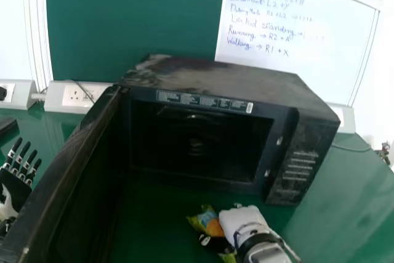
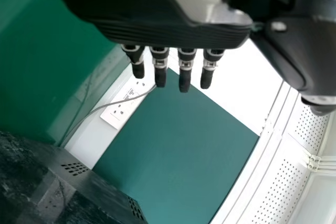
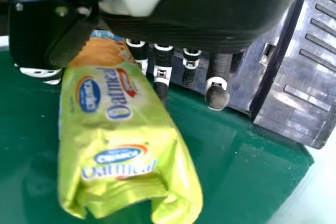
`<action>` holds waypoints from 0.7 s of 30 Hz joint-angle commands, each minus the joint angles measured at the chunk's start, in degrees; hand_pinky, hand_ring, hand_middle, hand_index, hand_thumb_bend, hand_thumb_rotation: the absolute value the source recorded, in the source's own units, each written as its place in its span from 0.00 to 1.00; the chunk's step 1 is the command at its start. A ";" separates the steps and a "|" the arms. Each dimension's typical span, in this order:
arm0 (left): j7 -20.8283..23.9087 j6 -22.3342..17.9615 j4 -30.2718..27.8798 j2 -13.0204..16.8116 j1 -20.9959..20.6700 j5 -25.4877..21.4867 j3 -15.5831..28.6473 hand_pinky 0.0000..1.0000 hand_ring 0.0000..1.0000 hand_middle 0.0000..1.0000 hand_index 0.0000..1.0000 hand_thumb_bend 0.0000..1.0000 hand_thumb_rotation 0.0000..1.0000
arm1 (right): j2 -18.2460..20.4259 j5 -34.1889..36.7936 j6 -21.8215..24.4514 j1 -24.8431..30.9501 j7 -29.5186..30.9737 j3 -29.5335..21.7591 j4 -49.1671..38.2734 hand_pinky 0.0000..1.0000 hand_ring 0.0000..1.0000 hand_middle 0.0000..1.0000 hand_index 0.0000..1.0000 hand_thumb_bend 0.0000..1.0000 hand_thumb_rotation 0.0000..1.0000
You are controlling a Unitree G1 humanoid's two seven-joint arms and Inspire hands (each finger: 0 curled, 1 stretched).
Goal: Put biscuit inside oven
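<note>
Packet of lime-green and orange plastic (image 3: pixel 121 135) clamped outside boxy black oven (image 1: pixel 209 75)

Lower centre of the head view, the white-and-black right hand (image 1: pixel 241 222) pinches it between thumb and fingers. Far left, the black-and-white left hand (image 1: pixel 15 188) has straight fingers, slightly apart.

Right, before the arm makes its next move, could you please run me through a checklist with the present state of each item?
1. Oven door swung open: ok.
2. Biscuit packet between the right hand's thumb and fingers: ok.
3. Grip firm enough for the move: cannot tell.
4. Packet inside the oven: not ok, it is out in front of the opening.
5. Left hand away from the opening: ok, it is beyond the door with straight fingers.
6. Oven's dark interior free of obstacles: cannot tell.
</note>
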 commanded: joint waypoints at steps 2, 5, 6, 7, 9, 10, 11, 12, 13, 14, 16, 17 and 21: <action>-0.34 -0.19 -0.23 0.29 -0.61 0.67 -0.67 0.86 0.92 0.93 0.97 0.83 0.45 | -1.00 2.20 -1.74 0.31 1.97 -0.54 -1.30 0.04 0.12 0.23 0.73 0.67 0.00; -0.70 -0.39 -0.25 0.48 -0.49 1.26 -0.81 0.86 0.92 0.94 0.97 0.83 0.47 | -1.08 3.01 -2.20 -0.42 2.88 -1.33 -2.00 0.04 0.12 0.24 0.72 0.67 0.00; -0.99 -0.57 -0.13 0.50 -0.49 1.45 -0.82 0.86 0.92 0.94 0.98 0.83 0.47 | -0.95 3.43 -2.20 -0.58 2.84 -1.64 -2.20 0.04 0.12 0.24 0.71 0.67 0.00; -1.24 -0.68 0.04 0.48 -0.53 1.51 -0.77 0.86 0.92 0.94 0.98 0.83 0.47 | -0.85 3.80 -2.20 -0.75 2.80 -1.93 -2.39 0.06 0.13 0.25 0.70 0.63 0.03; -1.25 -0.61 0.11 0.32 -0.61 1.42 -0.66 0.87 0.92 0.94 0.98 0.84 0.46 | -0.52 4.37 -2.04 -1.13 2.74 -2.43 -2.70 0.07 0.15 0.27 0.69 0.63 0.03; -1.33 -0.58 0.11 0.31 -0.59 1.41 -0.63 0.86 0.92 0.94 0.98 0.84 0.46 | -0.30 4.83 -1.94 -1.18 2.08 -2.75 -2.84 0.07 0.16 0.28 0.68 0.65 0.02; -1.48 -0.58 0.12 0.31 -0.56 1.32 -0.60 0.86 0.92 0.94 0.98 0.84 0.46 | -0.12 5.28 -1.87 -1.23 1.41 -3.06 -2.95 0.08 0.16 0.29 0.67 0.65 0.03; -1.51 -0.64 0.11 0.33 -0.53 1.46 -0.62 0.86 0.92 0.94 0.98 0.84 0.46 | 0.03 5.63 -1.82 -1.36 0.96 -3.35 -3.06 0.09 0.17 0.30 0.65 0.62 0.10; -1.54 -0.66 0.17 0.32 -0.54 1.45 -0.60 0.86 0.92 0.94 0.98 0.83 0.46 | 0.22 5.70 -1.70 -1.54 0.77 -3.54 -3.13 0.10 0.18 0.31 0.64 0.60 0.15; -1.22 -0.59 0.11 0.25 -0.57 1.50 -0.58 0.86 0.92 0.94 0.98 0.84 0.46 | 0.45 5.60 -1.52 -1.74 0.63 -3.69 -3.13 0.10 0.19 0.32 0.64 0.60 0.21; -0.70 -0.25 0.01 0.15 -0.66 1.18 -0.48 0.85 0.91 0.93 0.97 0.85 0.45 | 1.12 6.07 -1.02 -2.14 0.52 -4.15 -3.13 0.12 0.21 0.34 0.63 0.59 0.30; -0.75 -0.21 0.06 0.20 -0.67 1.09 -0.47 0.85 0.91 0.93 0.97 0.85 0.45 | 1.48 6.43 -0.75 -2.30 0.39 -4.41 -3.14 0.12 0.21 0.34 0.63 0.60 0.31; -1.60 -0.39 0.49 0.54 -0.66 1.10 -0.46 0.86 0.92 0.94 0.98 0.84 0.46 | 2.22 6.44 -0.31 -2.97 0.01 -4.83 -3.00 0.12 0.21 0.34 0.63 0.66 0.26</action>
